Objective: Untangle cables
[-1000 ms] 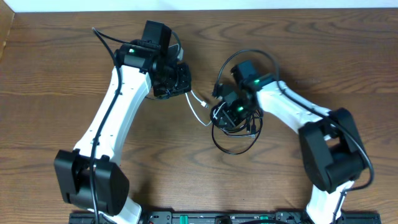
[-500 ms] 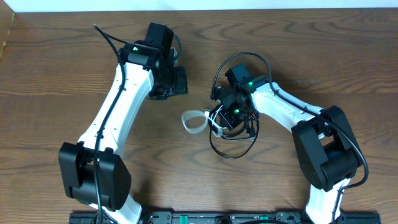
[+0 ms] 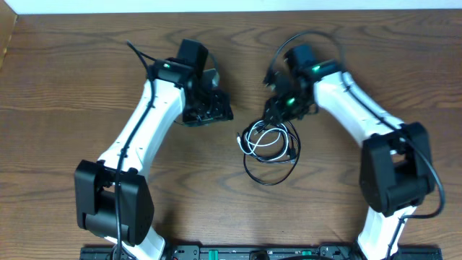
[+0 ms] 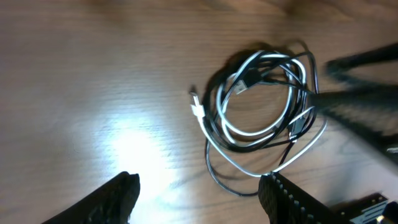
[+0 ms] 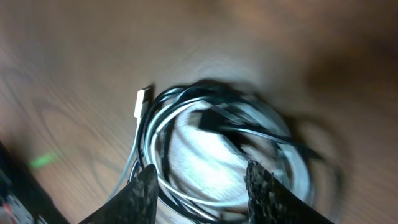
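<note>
Jaws seemingly empty over coiled cables [image 4: 249, 140]

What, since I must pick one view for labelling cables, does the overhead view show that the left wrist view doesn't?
Only overhead: where both tools stand, the left tool left of the cables, the right tool at their far edge. Only left wrist: the white plug clearly, and that tool's fingers apart, nothing between. Both: white and black cables coiled together on the wooden table.
</note>
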### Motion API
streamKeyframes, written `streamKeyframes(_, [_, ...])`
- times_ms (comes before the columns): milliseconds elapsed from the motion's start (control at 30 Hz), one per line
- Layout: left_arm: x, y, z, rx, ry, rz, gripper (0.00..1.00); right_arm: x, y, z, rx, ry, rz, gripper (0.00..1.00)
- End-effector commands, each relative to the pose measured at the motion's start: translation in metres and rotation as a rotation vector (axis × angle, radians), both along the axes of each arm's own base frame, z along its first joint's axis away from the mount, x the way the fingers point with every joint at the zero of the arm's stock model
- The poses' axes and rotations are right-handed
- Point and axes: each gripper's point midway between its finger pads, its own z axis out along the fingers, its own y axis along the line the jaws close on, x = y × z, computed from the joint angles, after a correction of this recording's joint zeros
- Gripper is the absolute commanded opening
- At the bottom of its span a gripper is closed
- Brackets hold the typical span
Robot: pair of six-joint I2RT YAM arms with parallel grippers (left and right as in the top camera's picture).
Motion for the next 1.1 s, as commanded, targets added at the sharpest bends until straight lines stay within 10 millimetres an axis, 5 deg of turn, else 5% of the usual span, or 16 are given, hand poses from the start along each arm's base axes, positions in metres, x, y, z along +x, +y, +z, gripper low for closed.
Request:
streamKeyframes(0, [-0.008,-0.021,-0.011,-0.039,-0.008,-0.081,0.65,0.028,-0.028,0.043,0.036,-0.057,-0.148,0.43])
streamKeyframes(267, [-0.012,-0.056,-0.040,-0.041,0.005,-0.143,0.59,0.042,-0.081,0.053,0.032,-0.046,-0.289,0.44])
streamKeyframes(600, [-0.001,-0.073,-0.091,-0.027,0.090,-0.027,0.54,0.035,-0.095,0.044,-0.044,-0.022,-0.309,0.53])
streamKeyframes(1067, [-0.005,-0.057,-0.112,0.175,0.043,-0.017,0.54,0.033,-0.092,0.043,-0.047,-0.016,-0.298,0.63])
